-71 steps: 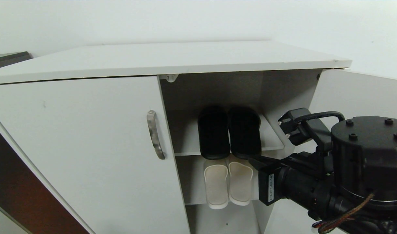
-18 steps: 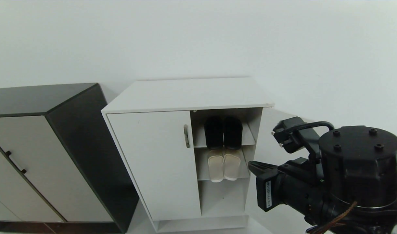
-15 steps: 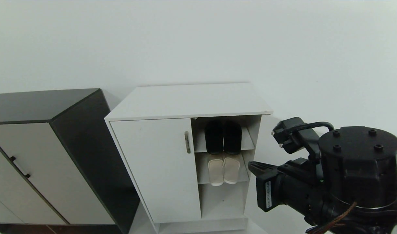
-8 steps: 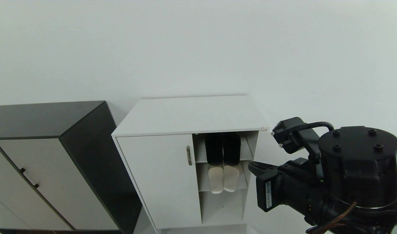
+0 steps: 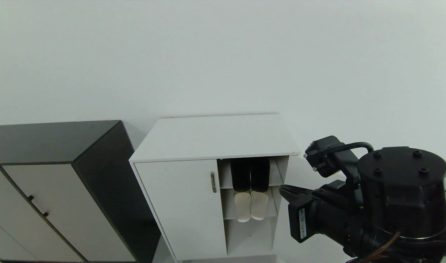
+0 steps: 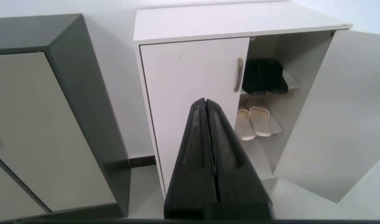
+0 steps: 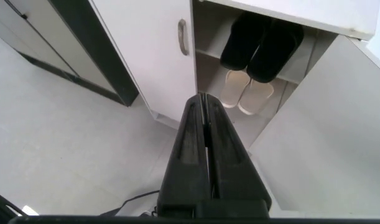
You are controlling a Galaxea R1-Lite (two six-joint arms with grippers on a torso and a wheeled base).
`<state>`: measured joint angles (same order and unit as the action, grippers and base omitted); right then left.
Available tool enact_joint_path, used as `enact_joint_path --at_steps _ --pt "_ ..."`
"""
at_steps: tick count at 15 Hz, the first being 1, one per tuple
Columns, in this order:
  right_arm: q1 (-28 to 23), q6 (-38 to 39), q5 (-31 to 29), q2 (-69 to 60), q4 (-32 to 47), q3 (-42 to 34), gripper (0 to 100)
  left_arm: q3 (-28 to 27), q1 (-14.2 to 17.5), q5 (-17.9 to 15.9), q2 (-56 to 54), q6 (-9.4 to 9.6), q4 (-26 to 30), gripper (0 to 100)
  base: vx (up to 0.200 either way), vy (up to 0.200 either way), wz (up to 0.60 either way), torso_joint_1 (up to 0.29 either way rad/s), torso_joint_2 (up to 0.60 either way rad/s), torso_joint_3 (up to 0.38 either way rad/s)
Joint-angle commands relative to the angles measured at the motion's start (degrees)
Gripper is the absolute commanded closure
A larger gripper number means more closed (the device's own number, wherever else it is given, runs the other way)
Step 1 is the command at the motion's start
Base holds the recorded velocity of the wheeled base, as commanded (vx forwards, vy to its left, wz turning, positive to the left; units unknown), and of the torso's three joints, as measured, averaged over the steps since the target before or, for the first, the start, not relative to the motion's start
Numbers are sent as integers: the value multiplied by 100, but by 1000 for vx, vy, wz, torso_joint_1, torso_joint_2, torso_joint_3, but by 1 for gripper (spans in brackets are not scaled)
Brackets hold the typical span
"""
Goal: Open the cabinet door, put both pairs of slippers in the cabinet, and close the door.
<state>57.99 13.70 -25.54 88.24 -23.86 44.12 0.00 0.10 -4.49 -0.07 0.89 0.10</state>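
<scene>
The left gripper and right gripper are hanging clenched and empty, while the open door is standing well ahead, swung out nearer the right one.

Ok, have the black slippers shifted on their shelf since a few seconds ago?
No. The black rubber slippers still sit side by side on the white cabinet's top shelf, directly above the white slippers; only the view has pulled back.

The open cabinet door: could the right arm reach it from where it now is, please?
Probably not yet. The right gripper, shut, hangs well short of the open door, with floor between them. Nothing blocks the way, so moving closer should bring it within reach.
</scene>
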Motion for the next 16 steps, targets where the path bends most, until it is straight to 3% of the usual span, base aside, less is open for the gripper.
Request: enact_joint_path --at_steps 1,6,10,16 --pt "2 1 -4 9 -5 -8 100 0 -1 0 7 -1 -1 100 0 0 -600 12 -7 2" --pt "-16 -8 -4 18 -5 0 100 0 -1 0 7 -1 -1 100 0 0 -600 3 -5 -1" --pt "-939 -210 14 185 -119 71 100 0 -1 0 7 -1 -1 100 0 0 -150 2 2 1" --pt "-2301 -359 462 1178 -655 616 100 0 -1 0 7 -1 -1 100 -200 0 0 2 -1 -3"
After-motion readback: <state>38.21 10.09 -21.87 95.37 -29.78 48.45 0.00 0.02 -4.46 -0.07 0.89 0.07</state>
